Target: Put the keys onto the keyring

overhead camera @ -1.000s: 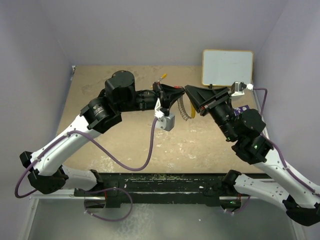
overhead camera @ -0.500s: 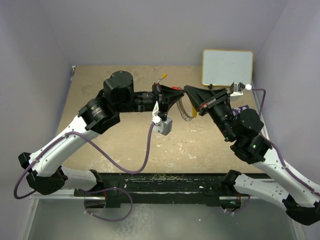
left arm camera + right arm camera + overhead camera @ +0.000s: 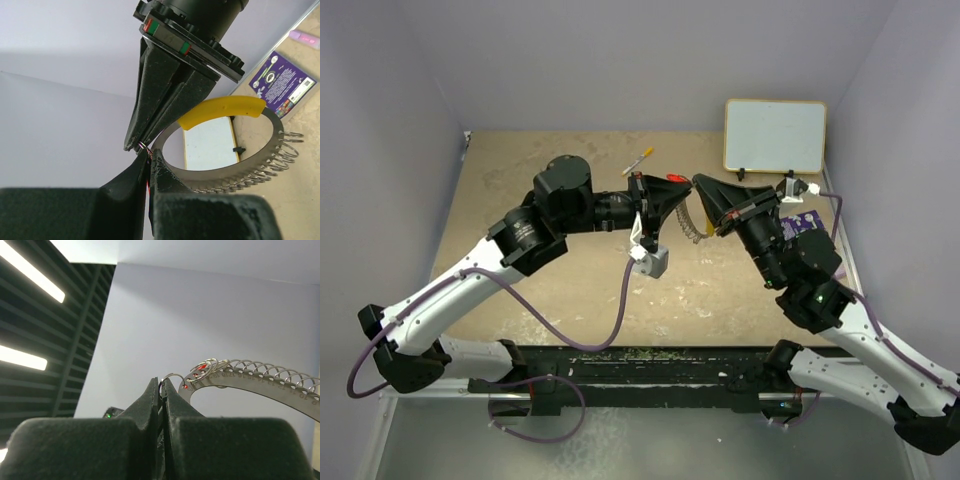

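My two grippers meet tip to tip above the middle of the table. The left gripper [image 3: 678,190] [image 3: 150,153] is shut on the keys; only their red tag [image 3: 677,178] shows, as a red sliver between the fingers. The keyring [image 3: 691,222] hangs between the grippers, a metal band with small wire coils and a yellow arc [image 3: 222,109]. The right gripper [image 3: 699,187] [image 3: 163,383] is shut on a small wire loop [image 3: 173,376] at the end of the keyring's band [image 3: 250,380]. It also shows in the left wrist view [image 3: 138,145], pinching that loop.
A whiteboard [image 3: 775,135] stands at the back right. A yellow-tipped marker pen [image 3: 638,160] lies behind the grippers. A purple card [image 3: 798,222] lies by the right arm and also shows in the left wrist view [image 3: 280,85].
Both grippers have turned a little, and the tips still meet. The red tag now shows on top. The keyring still hangs between them.
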Robot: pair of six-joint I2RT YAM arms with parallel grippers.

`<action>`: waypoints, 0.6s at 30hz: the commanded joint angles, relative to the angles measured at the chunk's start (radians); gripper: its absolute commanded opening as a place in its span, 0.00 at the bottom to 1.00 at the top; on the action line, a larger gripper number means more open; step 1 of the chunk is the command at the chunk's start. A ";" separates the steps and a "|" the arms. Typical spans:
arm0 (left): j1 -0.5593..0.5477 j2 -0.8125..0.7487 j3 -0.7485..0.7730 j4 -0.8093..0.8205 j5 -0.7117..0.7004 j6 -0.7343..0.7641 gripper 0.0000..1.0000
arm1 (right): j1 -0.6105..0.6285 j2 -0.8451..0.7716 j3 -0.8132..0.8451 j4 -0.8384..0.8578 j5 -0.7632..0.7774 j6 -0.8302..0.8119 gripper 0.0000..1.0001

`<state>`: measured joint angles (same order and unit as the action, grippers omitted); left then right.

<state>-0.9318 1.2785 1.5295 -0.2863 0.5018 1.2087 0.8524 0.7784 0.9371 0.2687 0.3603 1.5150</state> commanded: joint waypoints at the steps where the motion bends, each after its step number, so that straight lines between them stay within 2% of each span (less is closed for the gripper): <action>1: -0.002 -0.034 -0.069 0.183 -0.045 0.044 0.03 | 0.001 -0.014 -0.022 0.186 0.043 0.120 0.00; 14: -0.003 -0.050 -0.248 0.576 -0.173 0.110 0.03 | 0.001 -0.004 -0.070 0.399 0.073 0.172 0.00; 18: -0.003 -0.034 -0.287 0.701 -0.201 0.131 0.03 | 0.001 0.014 -0.030 0.401 0.063 0.166 0.00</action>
<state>-0.9424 1.2526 1.2724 0.2173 0.3874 1.3037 0.8509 0.7975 0.8551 0.5236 0.4095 1.6581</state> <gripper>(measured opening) 0.037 0.005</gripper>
